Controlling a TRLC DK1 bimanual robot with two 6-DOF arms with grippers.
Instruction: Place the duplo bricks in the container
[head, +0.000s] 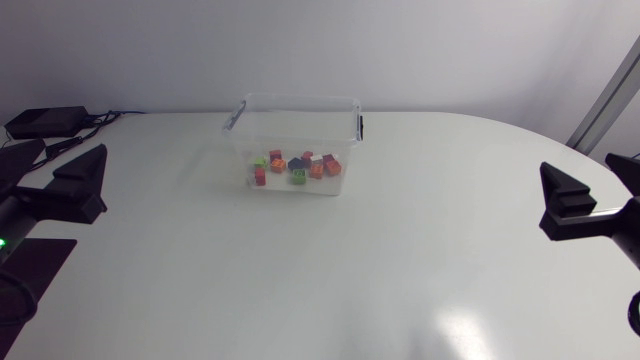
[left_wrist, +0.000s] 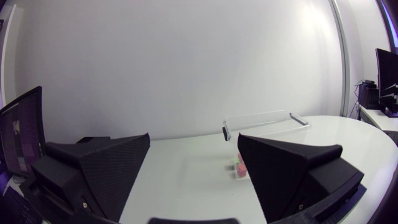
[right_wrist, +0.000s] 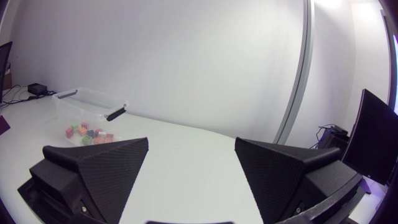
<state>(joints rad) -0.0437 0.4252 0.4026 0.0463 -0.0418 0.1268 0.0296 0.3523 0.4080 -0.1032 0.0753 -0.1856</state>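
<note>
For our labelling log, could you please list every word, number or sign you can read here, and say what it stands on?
No text can be read in any view.
The clear container, the white table, the left gripper and the right gripper show no print.
The duplo bricks in the container are too small to tell any marks.
</note>
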